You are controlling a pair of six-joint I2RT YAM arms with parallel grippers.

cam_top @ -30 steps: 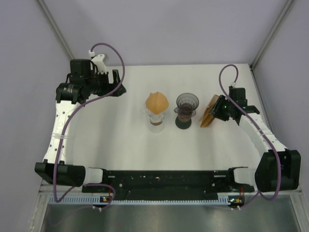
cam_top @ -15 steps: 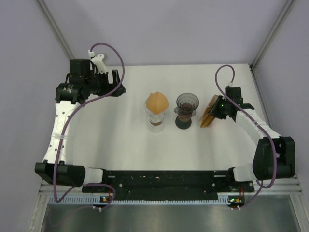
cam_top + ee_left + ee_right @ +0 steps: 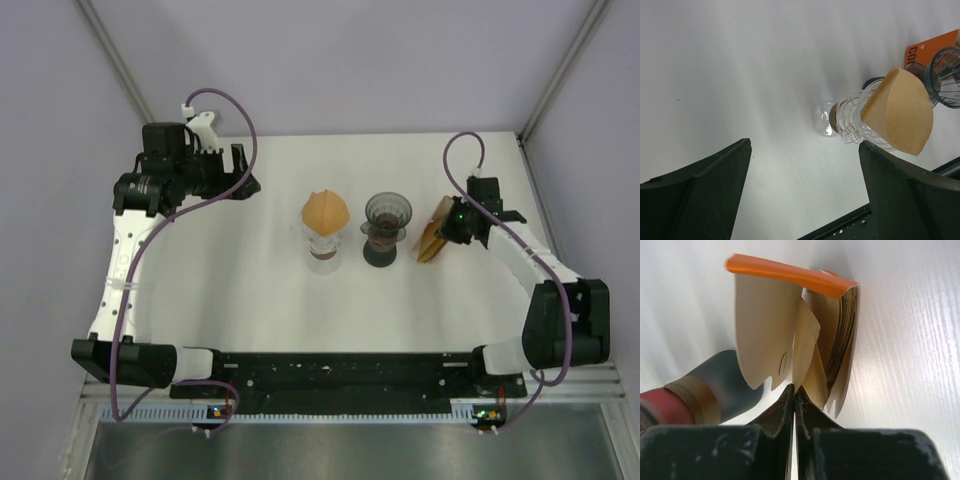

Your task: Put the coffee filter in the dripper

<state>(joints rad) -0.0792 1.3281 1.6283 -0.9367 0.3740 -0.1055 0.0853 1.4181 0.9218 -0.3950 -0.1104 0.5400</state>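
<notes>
The dark dripper [image 3: 387, 213] stands mid-table on its dark base [image 3: 715, 382] with nothing in its cone. To its right an orange-topped pack of brown coffee filters [image 3: 433, 234] stands on edge. My right gripper [image 3: 455, 228] is at the pack. In the right wrist view its jaws [image 3: 794, 392] are shut on the lower edge of one coffee filter [image 3: 807, 337] that is fanned out from the stack [image 3: 840, 330]. My left gripper [image 3: 245, 176] hangs open at the far left with nothing between its fingers [image 3: 900, 195].
A clear glass dripper [image 3: 323, 245] with a brown filter [image 3: 325, 211] in it stands just left of the dark one; the left wrist view shows it too [image 3: 852, 120]. The booth walls close the table off on the left, right and far sides.
My right gripper has closed its jaws onto the filter's edge at the pack, and the right arm has shifted slightly. The left arm has not moved.
</notes>
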